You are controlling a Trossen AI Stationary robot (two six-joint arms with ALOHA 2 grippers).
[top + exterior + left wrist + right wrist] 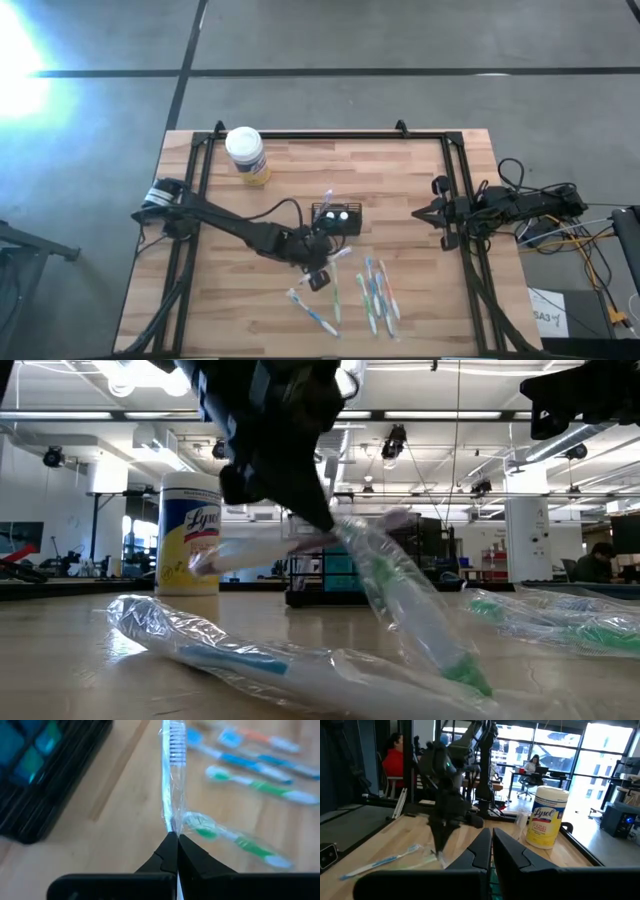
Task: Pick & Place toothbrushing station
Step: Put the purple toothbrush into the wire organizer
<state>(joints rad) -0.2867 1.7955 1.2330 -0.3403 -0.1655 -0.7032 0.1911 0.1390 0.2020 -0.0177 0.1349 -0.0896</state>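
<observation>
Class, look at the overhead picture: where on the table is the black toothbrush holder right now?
In the high view the black holder sits near the table's middle, beside the left gripper, with the wrapped toothbrushes on its near side.

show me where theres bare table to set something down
Free: the back strip between the Lysol jar and the right claw, and the front-left corner. Crowded: front centre, with wrapped toothbrushes, the black holder and the left claw.

In the left wrist view the black holder (45,775) was blurred and cut off by the frame's edge. In the low view it (325,575) sat mostly hidden behind a wrapped toothbrush (400,600), beside the jar (190,530).
</observation>
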